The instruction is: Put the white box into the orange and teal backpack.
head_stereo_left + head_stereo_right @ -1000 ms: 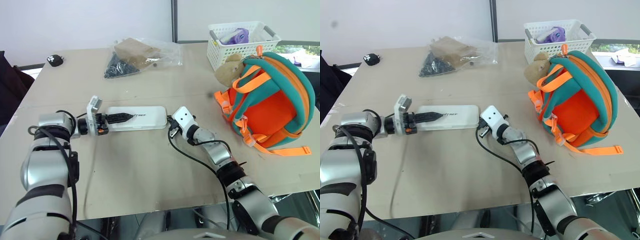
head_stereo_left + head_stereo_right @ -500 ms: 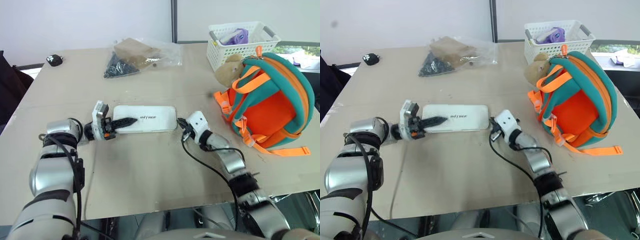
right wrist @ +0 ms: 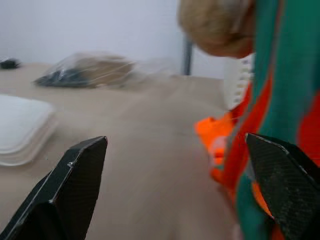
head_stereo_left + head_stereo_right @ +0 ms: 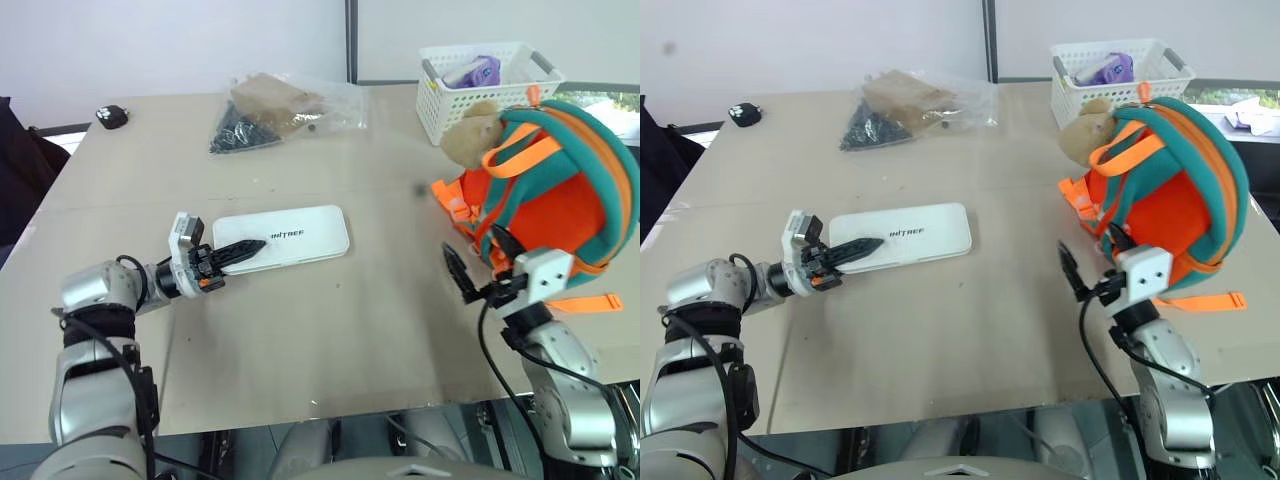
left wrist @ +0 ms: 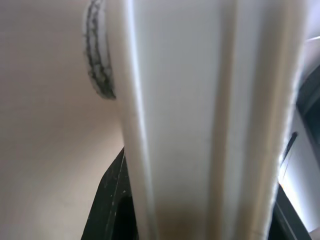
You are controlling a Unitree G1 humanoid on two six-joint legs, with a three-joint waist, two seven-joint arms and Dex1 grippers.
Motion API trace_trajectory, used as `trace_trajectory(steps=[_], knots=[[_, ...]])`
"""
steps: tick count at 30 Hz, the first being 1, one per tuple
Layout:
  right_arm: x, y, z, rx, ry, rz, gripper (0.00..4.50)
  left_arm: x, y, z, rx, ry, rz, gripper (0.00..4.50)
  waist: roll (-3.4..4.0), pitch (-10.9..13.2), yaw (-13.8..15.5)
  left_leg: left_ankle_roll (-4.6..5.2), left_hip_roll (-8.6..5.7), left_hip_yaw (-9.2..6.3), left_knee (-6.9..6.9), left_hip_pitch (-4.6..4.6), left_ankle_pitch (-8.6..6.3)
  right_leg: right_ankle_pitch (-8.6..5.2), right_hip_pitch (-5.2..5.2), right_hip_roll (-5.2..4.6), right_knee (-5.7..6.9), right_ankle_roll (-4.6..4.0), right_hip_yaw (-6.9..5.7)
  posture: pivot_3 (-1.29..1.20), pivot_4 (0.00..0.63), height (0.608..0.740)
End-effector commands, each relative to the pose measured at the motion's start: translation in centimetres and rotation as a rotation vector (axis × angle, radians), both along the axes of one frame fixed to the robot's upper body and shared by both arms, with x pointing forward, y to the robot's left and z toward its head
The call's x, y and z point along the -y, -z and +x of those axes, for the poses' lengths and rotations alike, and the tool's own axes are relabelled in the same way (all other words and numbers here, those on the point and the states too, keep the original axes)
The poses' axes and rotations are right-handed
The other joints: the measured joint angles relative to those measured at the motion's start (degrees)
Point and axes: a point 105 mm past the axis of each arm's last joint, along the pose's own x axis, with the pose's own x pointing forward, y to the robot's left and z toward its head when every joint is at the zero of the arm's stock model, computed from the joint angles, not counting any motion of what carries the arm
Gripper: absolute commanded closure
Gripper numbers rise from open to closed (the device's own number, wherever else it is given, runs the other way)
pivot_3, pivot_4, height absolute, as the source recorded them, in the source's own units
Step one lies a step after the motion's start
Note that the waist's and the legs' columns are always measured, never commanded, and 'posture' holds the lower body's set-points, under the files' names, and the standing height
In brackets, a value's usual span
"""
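Table [image 4: 330,350]: one white box [image 4: 285,236], one backpack [image 4: 560,190], one basket [image 4: 485,85].

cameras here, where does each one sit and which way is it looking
Left and right eye views: on the head, looking down over the table; both arms show.
Left wrist view: on the left wrist, against the white box; left gripper shut on it.
Right wrist view: on the right wrist, facing the orange and teal backpack; right gripper open.
Shared: box and backpack.
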Motion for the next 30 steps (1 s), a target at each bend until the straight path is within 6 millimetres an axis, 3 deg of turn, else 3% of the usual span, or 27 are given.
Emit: trace_trajectory(steps=[1,7,16,19,22,26,29,30], knots=[[0.0,-2.3,-0.4,0.068,0.063,0.06,0.0,0.4,-2.2,-0.4,0.094,-0.026,-0.023,3.42,0.01,0.0,0.37,0.0,0.0,0.03,0.0,0.01,0.0,0.0,0.0,0.0,0.0,0.0,0.03,0.0,0.15,0.74],[1.6,-3.0,0.5,0.086,0.223,0.154,0.0,1.0,-2.8,-0.7,0.131,-0.069,-0.018,3.42,-0.01,-0.01,1.26,0.0,-0.02,0.06,0.0,0.0,0.0,0.0,0.0,-0.01,-0.04,0.0,0.03,0.0,0.15,0.74],[2.3,-1.4,-1.4,0.082,0.29,0.102,0.0,0.5,-3.4,-0.3,0.158,-0.115,-0.02,3.42,-0.01,-0.01,0.93,0.0,-0.03,0.2,-0.03,0.1,0.0,0.01,0.01,0.02,-0.01,0.0,-0.05,0.0,0.15,0.74],[3.0,-2.3,0.3,0.111,0.284,0.122,0.0,0.8,-3.5,-0.3,0.162,-0.107,-0.03,3.42,-0.01,-0.01,0.82,-0.01,0.03,0.21,-0.05,0.13,0.01,0.01,0.0,0.07,0.0,-0.01,-0.05,0.0,0.15,0.74],[1.5,-3.9,2.3,0.141,0.163,0.139,0.0,0.9,-3.3,-0.4,0.16,-0.105,-0.038,3.42,-0.01,-0.01,0.86,-0.01,0.02,0.24,-0.03,0.13,0.01,0.03,0.01,0.06,-0.01,-0.04,-0.05,0.0,0.15,0.74],[1.5,-6.8,6.0,0.154,0.148,0.254,0.0,1.3,-2.8,-0.3,0.159,-0.109,-0.035,3.42,-0.01,-0.01,0.82,-0.01,0.04,0.27,-0.04,0.13,0.01,0.05,0.0,0.04,-0.02,-0.07,-0.04,0.0,0.15,0.74],[1.3,-8.6,7.0,0.175,0.134,0.293,0.0,1.5,-2.8,-0.4,0.166,-0.11,-0.039,3.42,0.0,0.0,0.96,-0.02,0.04,0.09,-0.04,0.02,0.01,0.05,-0.01,0.02,-0.09,-0.07,-0.06,0.0,0.15,0.74],[1.2,-8.9,7.1,0.178,0.128,0.295,0.25,1.5,-2.8,-0.4,0.168,-0.112,-0.039,3.42,-0.01,-0.01,1.01,-0.02,0.02,0.09,-0.05,-0.01,0.01,0.05,-0.03,0.0,-0.12,-0.08,-0.07,0.0,0.15,0.74]])
